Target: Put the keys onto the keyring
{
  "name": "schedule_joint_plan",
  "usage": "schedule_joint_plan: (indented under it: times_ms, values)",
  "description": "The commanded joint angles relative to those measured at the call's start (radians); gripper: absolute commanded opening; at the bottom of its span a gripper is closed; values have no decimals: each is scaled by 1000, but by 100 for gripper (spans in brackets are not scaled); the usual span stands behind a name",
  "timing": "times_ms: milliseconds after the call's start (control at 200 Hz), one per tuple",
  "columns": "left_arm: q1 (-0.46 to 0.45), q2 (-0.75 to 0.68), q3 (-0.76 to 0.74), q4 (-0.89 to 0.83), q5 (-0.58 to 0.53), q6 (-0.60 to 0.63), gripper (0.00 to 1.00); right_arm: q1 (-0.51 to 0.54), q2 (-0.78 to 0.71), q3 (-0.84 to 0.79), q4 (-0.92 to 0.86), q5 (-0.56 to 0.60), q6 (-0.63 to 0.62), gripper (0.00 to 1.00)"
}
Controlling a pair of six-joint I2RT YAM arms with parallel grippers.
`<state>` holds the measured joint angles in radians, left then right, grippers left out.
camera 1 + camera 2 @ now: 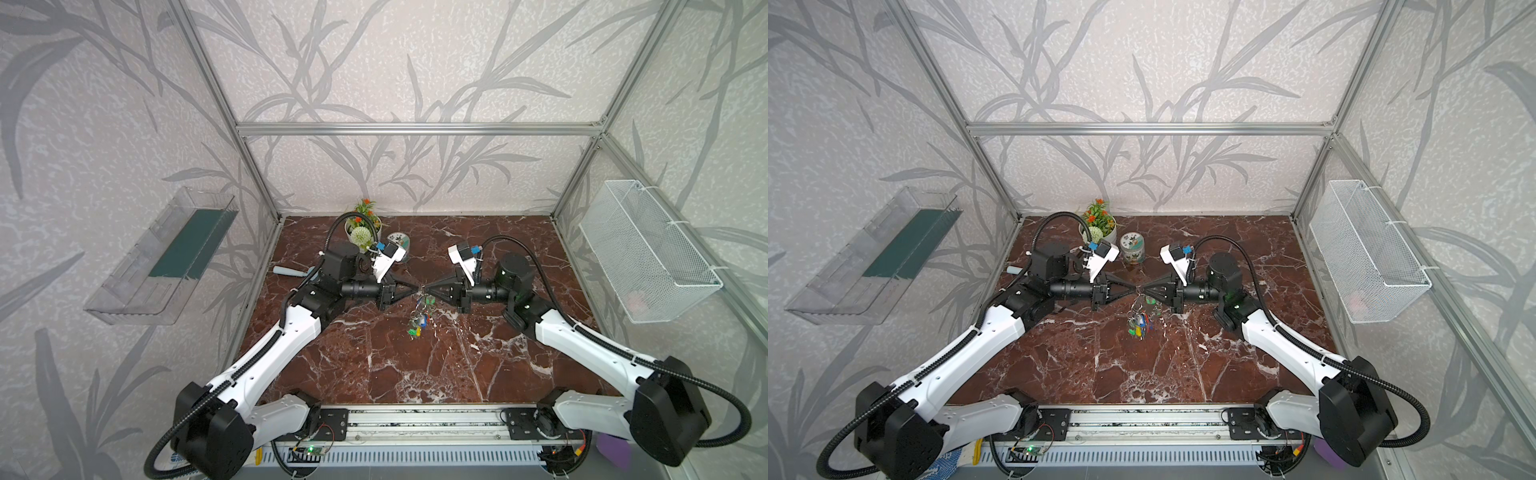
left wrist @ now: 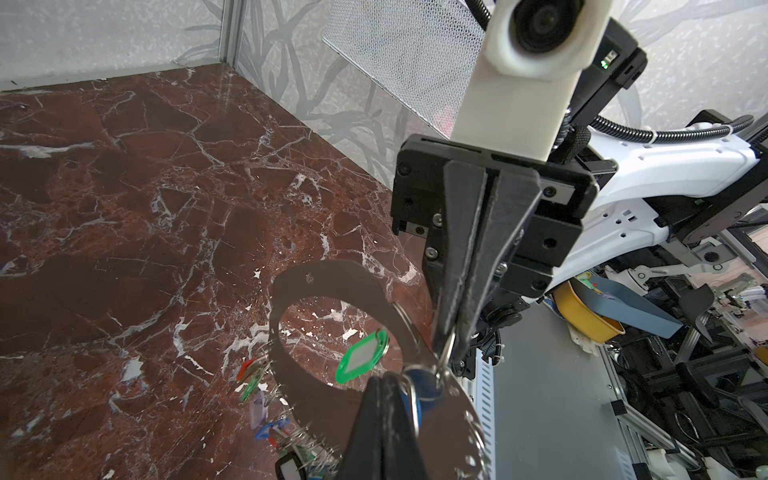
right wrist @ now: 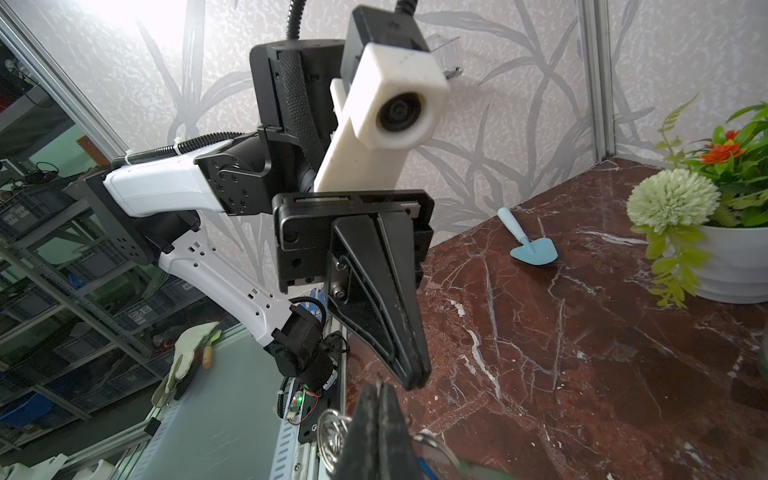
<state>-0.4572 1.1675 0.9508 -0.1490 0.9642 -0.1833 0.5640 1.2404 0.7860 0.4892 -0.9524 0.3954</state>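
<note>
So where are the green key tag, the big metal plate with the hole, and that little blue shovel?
green key tag (image 2: 361, 356): left wrist view, on its label window.
keyring plate (image 2: 328, 279): left wrist view, on the wide band beside its hole.
blue shovel (image 3: 535, 250): right wrist view, on its blade.

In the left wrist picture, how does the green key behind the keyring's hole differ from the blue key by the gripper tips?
The green key shows its white label window through the hole of the keyring; the blue key is mostly hidden. No gripper touches the green key; the blue key sits at the tips of the shut left gripper. Both carry metal rings.
</note>
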Motion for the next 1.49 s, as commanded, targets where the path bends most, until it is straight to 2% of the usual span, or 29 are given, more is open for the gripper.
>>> schedule_joint_plan:
  times_ms: [0,415,480,620,830,1095,1185,1489]
  values:
    - [-2,-25,24,-26,-13,9,0,2,-40,-7,52,-10,-9,0]
    - [0,-68,41,-80,-40,42,0,4,-48,-11,36,-4,-18,0]
    - [-4,-68,20,-78,-33,42,11,2,-48,-10,40,-1,-16,0]
    - [-38,-92,-40,-75,-34,42,26,-2,-46,-6,47,8,-13,0]
    - [-73,-108,-92,-45,-73,10,42,-9,-26,-11,109,6,32,0]
    - [-122,-60,-115,65,-118,-63,46,-8,-9,-13,153,3,69,0]
    - [-125,-49,-115,82,-120,-53,50,-8,-9,-14,157,4,73,0]
    - [-125,-40,-118,128,-199,-90,49,-9,-3,-17,168,-4,81,0]
